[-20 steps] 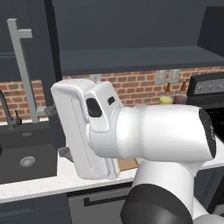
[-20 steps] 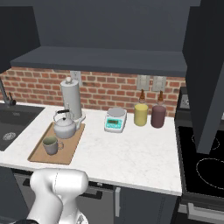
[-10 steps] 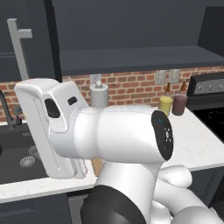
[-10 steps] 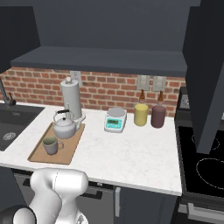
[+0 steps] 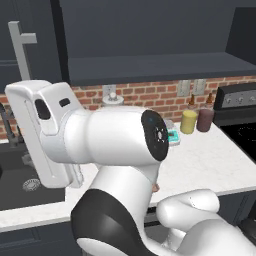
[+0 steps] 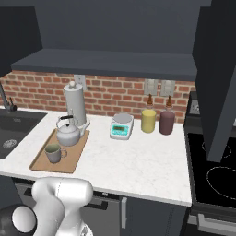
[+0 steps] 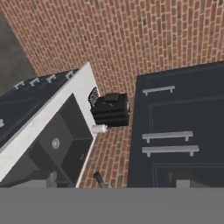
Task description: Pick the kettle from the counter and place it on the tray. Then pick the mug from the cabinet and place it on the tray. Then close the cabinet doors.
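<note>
Kettle point(image 6: 68, 132) and mug point(image 6: 53, 153) both sit on the tray point(image 6: 69, 160), so I've got my gripper spread wide, empty, for the cabinet doors point(image 5: 30, 55).

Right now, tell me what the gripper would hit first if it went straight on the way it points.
Probably the small dark appliance beside the sink: it lies dead ahead in the hand view, in front of the brick wall. Depth is unclear.

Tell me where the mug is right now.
In the right base view, the mug stands on the tray at the counter's left side, just in front of the kettle, near the sink.
</note>
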Tool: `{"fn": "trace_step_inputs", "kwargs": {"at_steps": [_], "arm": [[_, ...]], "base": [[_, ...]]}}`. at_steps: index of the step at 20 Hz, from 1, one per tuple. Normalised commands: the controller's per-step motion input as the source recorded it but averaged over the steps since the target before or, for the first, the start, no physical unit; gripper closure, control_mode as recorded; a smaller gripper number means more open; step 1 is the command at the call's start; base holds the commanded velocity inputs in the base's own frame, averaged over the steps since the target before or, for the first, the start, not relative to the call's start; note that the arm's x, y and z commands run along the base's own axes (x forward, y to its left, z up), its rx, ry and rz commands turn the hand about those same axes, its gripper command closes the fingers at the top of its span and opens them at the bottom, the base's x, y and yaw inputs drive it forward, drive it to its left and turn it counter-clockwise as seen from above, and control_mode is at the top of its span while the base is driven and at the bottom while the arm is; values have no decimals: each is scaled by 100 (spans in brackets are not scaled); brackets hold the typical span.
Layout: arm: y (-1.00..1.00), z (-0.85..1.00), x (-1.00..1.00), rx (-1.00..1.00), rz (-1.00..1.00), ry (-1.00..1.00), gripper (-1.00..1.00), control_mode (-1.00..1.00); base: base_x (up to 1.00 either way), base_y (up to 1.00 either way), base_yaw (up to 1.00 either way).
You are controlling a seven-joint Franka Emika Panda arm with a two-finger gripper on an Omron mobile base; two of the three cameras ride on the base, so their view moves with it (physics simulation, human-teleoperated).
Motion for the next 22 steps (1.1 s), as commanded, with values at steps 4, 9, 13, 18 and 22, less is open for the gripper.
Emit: {"fn": "trace_step_inputs", "kwargs": {"at_steps": [4,9,13,18,22], "arm": [[11,-4,35,0,0,0,-100,-100],[6,-6,40,0,0,0,-100,-100],[0,-13,31,0,-2,0,-100,-100],[-1,-11,26,0,-5,0,-100,-100],[-31,0,19,-4,-17,0,-100,-100]], "base": [[0,0,0],[0,0,0],[0,0,0],[0,0,0],[0,0,0]]}}
